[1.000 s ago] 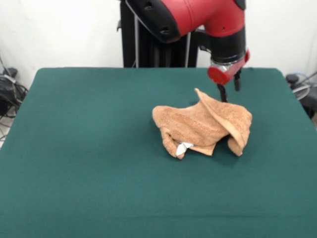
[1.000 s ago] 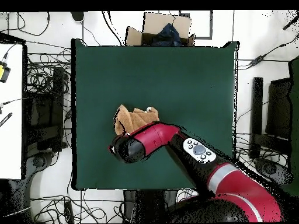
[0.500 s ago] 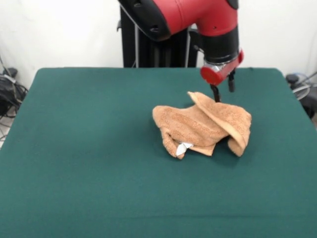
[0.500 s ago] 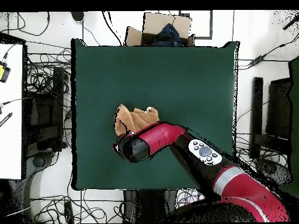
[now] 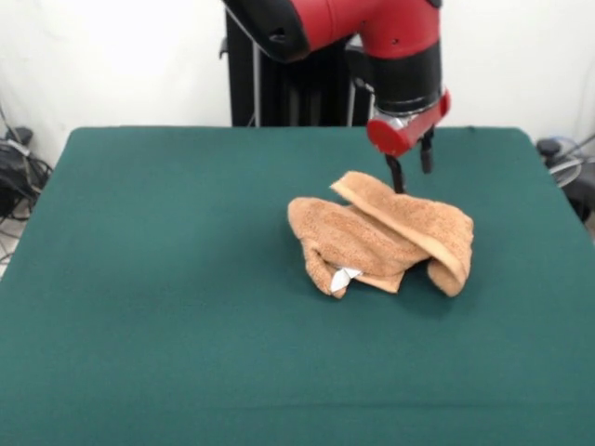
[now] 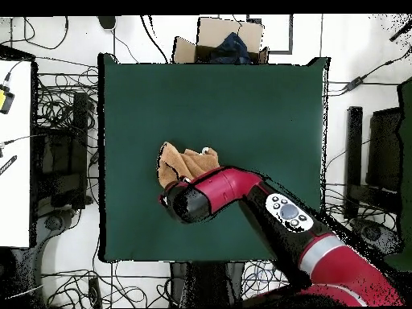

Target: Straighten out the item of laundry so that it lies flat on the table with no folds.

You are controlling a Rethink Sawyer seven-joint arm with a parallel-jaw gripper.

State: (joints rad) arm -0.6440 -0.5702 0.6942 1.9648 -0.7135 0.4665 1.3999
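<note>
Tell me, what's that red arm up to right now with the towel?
Gripper open, at the towel's raised far edge. Towel crumpled, folds remain. Table around it unobstructed.

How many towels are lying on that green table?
1: an orange-tan towel, crumpled right of the table's middle in the front view, below the robot's hand. Its folds could hide something.

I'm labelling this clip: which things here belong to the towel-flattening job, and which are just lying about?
Job:
- towel, crumpled with folds
- table
- gripper, at the towel's raised far edge

Lying about:
- cardboard box beyond the table
- cables on the floor
</note>
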